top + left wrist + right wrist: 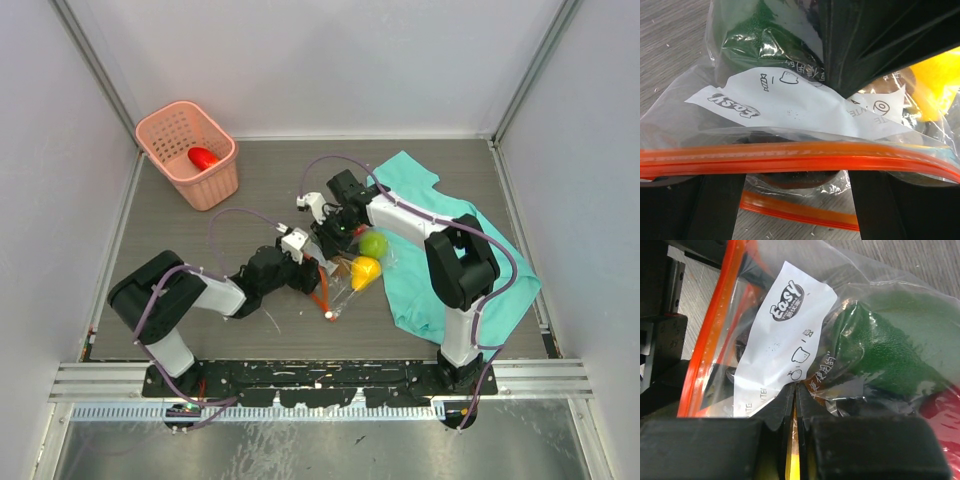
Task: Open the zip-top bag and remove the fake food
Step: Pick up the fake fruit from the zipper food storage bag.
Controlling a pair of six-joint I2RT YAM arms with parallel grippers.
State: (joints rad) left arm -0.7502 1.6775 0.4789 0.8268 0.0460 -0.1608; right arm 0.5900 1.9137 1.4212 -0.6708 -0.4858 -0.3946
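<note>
The zip-top bag (345, 282) lies mid-table, its edge on the teal cloth. Fake food shows through the plastic: a green piece (373, 244) and a yellow piece (365, 270). My right gripper (796, 390) is shut on a fold of the bag's plastic at the white label (785, 335), with green food (880, 350) and a red piece (945, 410) just beyond. My left gripper (796, 175) is open at the bag's mouth. One orange zip strip (790, 157) runs across its fingers (720, 205). The other strip (800, 212) lies lower, between them, on the table.
A pink basket (172, 128) stands at the back left with a red piece (203, 158) in it. The teal cloth (470, 260) spreads under the right arm. Grey walls close the table on three sides.
</note>
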